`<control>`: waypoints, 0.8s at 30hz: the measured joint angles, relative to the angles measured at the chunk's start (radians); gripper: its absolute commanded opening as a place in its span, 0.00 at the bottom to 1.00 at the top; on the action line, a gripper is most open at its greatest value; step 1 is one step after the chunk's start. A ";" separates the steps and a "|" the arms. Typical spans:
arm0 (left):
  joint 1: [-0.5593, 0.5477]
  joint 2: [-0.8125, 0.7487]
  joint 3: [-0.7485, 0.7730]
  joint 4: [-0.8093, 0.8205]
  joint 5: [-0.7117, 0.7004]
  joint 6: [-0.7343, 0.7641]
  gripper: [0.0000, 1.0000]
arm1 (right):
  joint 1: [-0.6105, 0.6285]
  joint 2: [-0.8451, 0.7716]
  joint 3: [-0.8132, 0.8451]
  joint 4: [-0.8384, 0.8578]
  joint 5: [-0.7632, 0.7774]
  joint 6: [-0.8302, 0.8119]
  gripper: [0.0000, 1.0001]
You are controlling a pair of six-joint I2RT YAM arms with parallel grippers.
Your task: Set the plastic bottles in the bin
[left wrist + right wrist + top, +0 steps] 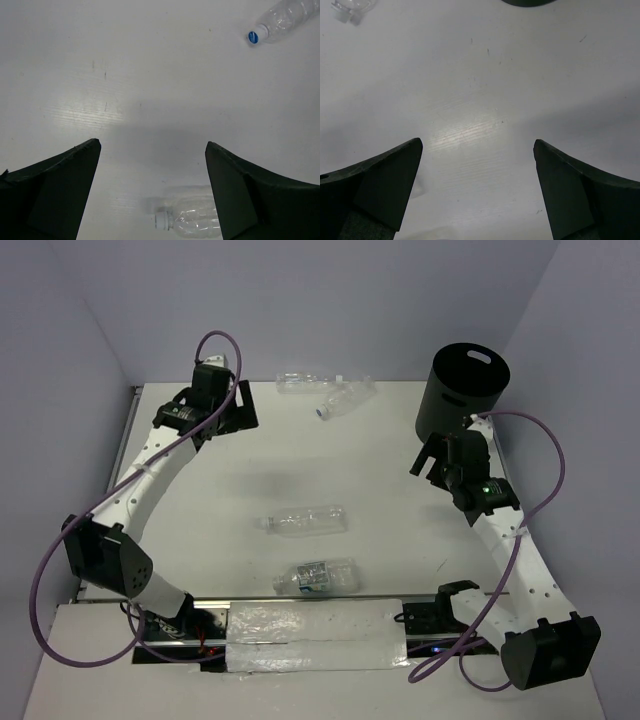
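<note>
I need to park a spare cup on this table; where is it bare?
The widest bare patch of table lies between the far bottles, the middle bottle, the left gripper and the right gripper. Crowded: the corner by the bin and around the labelled bottle.

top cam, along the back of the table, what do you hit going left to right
left gripper → clear bottle lying flat → tilted bottle → black bin
</note>
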 measured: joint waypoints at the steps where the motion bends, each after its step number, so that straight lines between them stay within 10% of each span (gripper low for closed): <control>1: 0.000 0.009 0.013 -0.011 -0.013 -0.014 0.99 | 0.000 0.000 -0.001 0.001 0.001 0.003 1.00; 24: 0.049 0.421 0.309 0.030 0.129 -0.561 0.99 | 0.000 -0.088 -0.054 -0.008 -0.014 0.040 1.00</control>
